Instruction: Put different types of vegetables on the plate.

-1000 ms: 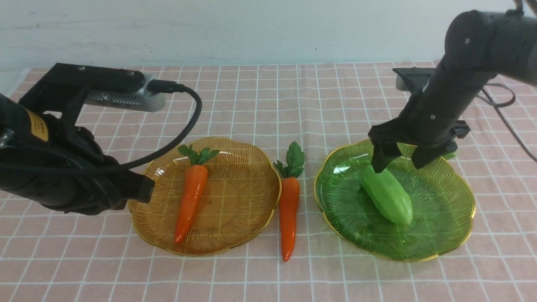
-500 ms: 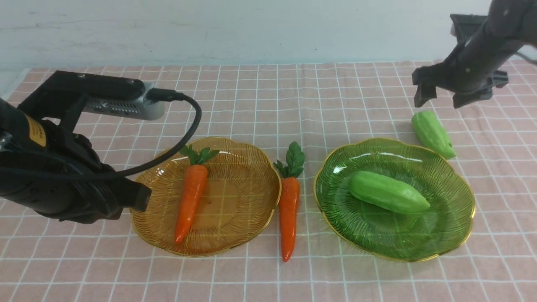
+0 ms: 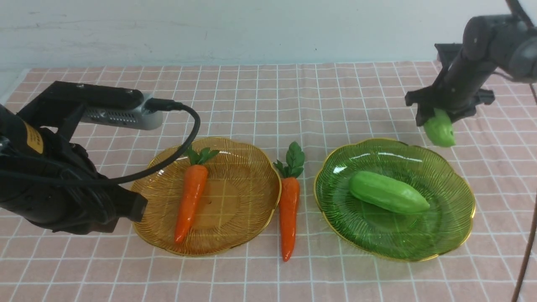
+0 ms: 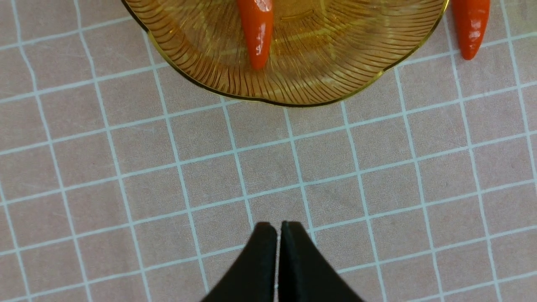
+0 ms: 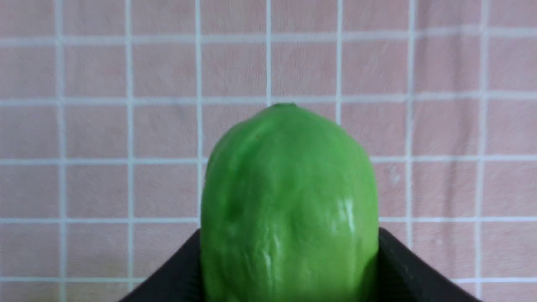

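Note:
My right gripper is shut on a light-green gourd behind the right rim of the green plate; its free end hangs below the jaws. In the right wrist view the gourd fills the gap between the fingers. A second gourd lies in the green plate. One carrot lies in the amber plate. The other carrot lies on the cloth between the plates. My left gripper is shut and empty over the cloth by the amber plate.
A pink checked cloth covers the table up to a pale wall at the back. My left arm fills the left front, its cable arching over the amber plate's rim. The right arm's cable hangs at the far right.
My right gripper left the gourd in the green plate, rose and swung to the back right, then came down and shut on the second gourd. My left arm sank slightly.

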